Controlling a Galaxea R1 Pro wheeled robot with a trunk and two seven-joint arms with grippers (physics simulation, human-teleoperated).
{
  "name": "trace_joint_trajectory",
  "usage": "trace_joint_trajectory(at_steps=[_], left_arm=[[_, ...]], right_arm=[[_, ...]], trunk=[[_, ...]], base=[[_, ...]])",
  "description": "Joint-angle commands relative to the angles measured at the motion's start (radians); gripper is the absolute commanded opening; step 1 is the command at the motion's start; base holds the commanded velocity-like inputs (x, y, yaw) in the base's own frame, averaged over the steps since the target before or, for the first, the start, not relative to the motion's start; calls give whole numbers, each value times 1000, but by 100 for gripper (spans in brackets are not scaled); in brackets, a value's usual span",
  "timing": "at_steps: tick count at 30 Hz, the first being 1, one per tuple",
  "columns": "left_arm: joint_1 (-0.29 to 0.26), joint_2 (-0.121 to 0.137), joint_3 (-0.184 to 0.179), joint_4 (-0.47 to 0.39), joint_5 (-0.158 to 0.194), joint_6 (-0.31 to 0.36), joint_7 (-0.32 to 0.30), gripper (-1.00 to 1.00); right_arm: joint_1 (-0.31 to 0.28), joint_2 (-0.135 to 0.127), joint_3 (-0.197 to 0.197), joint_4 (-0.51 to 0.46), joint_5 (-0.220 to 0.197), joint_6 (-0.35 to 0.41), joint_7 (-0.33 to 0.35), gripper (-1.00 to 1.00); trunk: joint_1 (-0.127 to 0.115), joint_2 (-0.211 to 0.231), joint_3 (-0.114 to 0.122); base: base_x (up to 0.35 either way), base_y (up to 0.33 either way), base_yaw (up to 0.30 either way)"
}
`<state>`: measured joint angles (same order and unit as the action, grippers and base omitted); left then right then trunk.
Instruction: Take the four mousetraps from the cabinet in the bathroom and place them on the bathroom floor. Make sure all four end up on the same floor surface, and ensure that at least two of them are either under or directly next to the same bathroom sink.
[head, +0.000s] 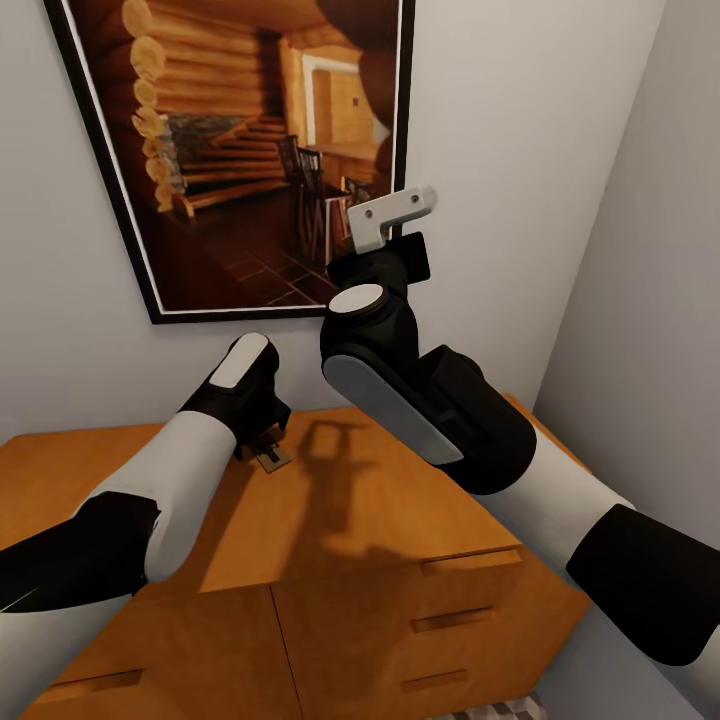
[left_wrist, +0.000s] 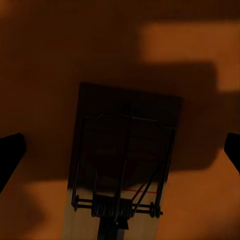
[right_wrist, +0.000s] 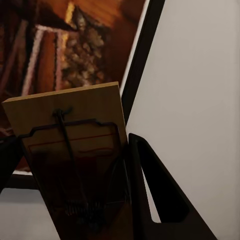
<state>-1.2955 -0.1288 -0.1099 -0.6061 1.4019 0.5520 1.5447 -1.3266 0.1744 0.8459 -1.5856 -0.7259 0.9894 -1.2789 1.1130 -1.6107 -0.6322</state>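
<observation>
A: Where the wall (head: 520, 150) meets the cabinet (head: 380, 520), a framed picture (head: 240, 150) of a log interior hangs tilted in the head view. Cabinet top is flat and orange-brown, with slot-handled drawers on the front. A patch of patterned floor (head: 500, 708) shows at its foot.

B: Arms?

A: Right arm is raised in front of the picture. Left arm reaches down to the cabinet top.

B: Hands?

A: Right hand (right_wrist: 75, 200) is pinching a trap (right_wrist: 75, 150), with a dark finger (right_wrist: 155, 195) pressed along the board's edge, held up before the wall and the picture's frame. Left hand (left_wrist: 120, 150) is spread, its fingertips well apart at either side of a second trap (left_wrist: 122, 155).

B: Second trap's position?

A: Flat on the cabinet top, in shadow, just under the left hand (head: 262, 432); its corner (head: 272, 458) pokes out in the head view.
</observation>
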Motion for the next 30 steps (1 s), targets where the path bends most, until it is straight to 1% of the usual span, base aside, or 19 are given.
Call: trace_joint_trajectory(at_steps=[1,12,13,30], left_arm=[[10,1,-4,22,9,12,5,100],[10,1,-4,22,9,15,5,100],[10,1,-4,22,9,15,5,-100],[10,0,-4,22,10,17,3,-100]], right_arm=[[-2,0,1,-1,-11,5,-10,-100],[-1,0,1,-1,-11,4,-10,-100],[-1,0,1,-1,-11,5,-10,-100],[-2,0,1,-1,-11,5,-10,-100]], trunk=[[0,0,-1],[0,0,-1],[0,0,-1],[0,0,-1]], base=[[0,0,0],[0,0,0],[0,0,0],[0,0,0]])
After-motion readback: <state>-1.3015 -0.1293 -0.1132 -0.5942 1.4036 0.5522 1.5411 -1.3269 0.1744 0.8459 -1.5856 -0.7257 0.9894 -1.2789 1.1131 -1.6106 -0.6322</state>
